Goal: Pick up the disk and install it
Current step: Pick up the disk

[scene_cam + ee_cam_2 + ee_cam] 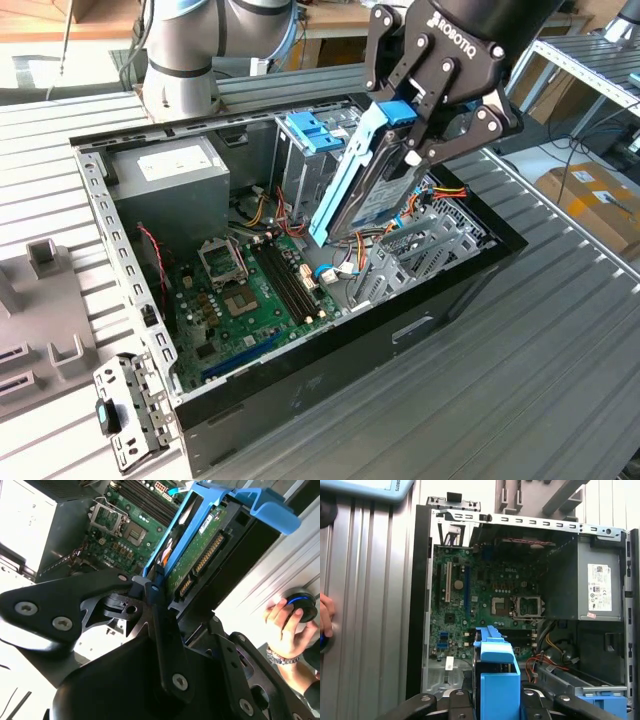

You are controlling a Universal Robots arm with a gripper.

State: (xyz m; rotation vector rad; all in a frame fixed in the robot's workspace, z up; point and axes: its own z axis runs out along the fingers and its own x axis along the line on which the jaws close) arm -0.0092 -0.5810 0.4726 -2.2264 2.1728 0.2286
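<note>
One tool (402,135) in play, fingers clamped on the disk (362,190) near its upper end, one finger on each broad face. Disk is off the surface (500,400) and held steeply tilted over the open computer case (330,345). Its upper end sits between the fingers and its lower end dips inside the case walls.

- Lower corner of disk hangs above a bundle of coloured wires (345,262), just beside the motherboard (250,290). Cannot tell whether it touches them.
- Bright blue rail runs along the disk's long edge. In the second wrist view the green circuit-board underside and connector row face the camera.
- Pale blue tray (315,130) stands in the case, near the disk's upper end, towards the exterior view's left of it.
- Grey power-supply box (165,175) with white label occupies the far corner of the case, well apart from the disk.
- Second wrist view: a person's hand (282,625) rests on a round black knob (300,605) on the surface outside the case.
</note>
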